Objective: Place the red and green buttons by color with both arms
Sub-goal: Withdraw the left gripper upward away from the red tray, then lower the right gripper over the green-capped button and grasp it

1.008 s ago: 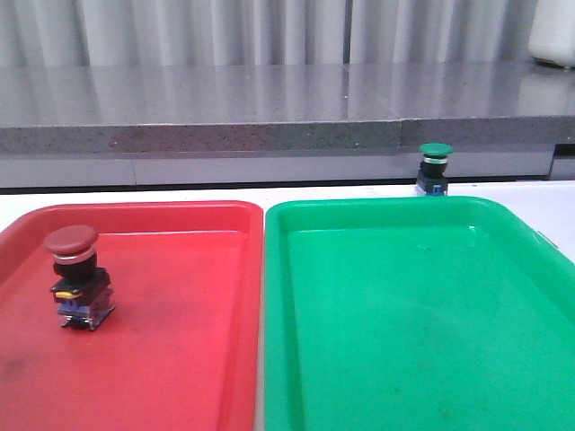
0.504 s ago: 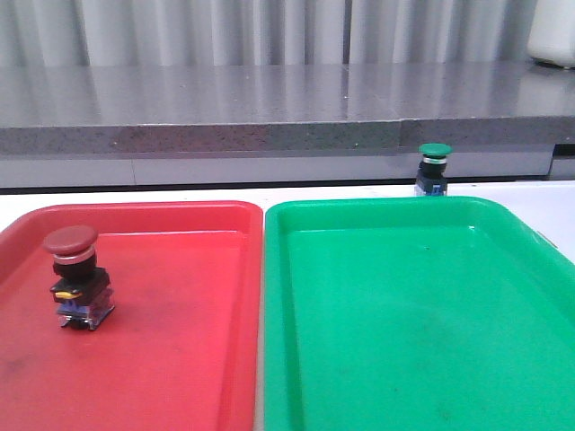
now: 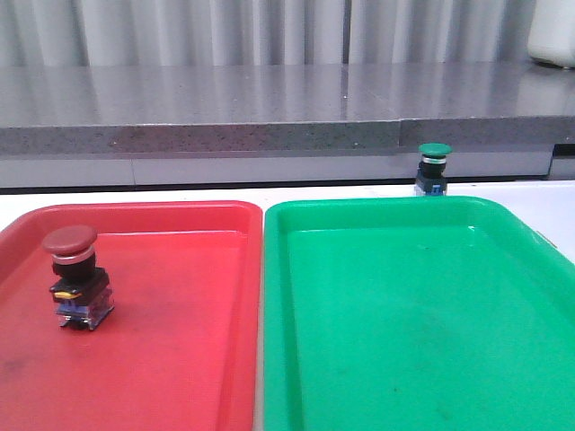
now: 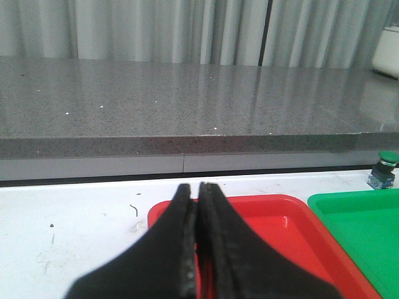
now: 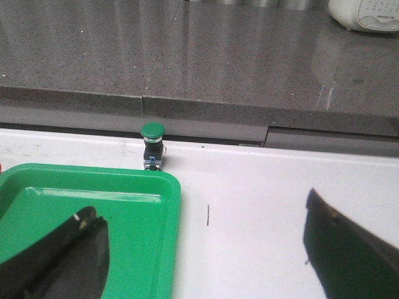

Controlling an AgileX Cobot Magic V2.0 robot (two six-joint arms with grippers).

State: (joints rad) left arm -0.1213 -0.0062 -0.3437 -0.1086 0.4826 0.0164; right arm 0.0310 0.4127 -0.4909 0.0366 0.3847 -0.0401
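The red button (image 3: 75, 275) stands upright in the red tray (image 3: 180, 359), near its left side. The green button (image 3: 434, 168) stands on the white table beyond the far rim of the green tray (image 3: 413, 341); it also shows in the right wrist view (image 5: 153, 146) and the left wrist view (image 4: 384, 170). No gripper shows in the front view. My left gripper (image 4: 198, 190) is shut and empty, above the near left corner of the red tray (image 4: 274, 224). My right gripper (image 5: 202, 212) is wide open and empty, over the green tray's corner (image 5: 124, 205) and the bare table, short of the green button.
A grey stone ledge (image 3: 269, 108) runs along the back of the white table (image 3: 135, 194), with a curtain behind it. A white object (image 3: 552, 31) stands on the ledge at the far right. The two trays lie side by side and touch.
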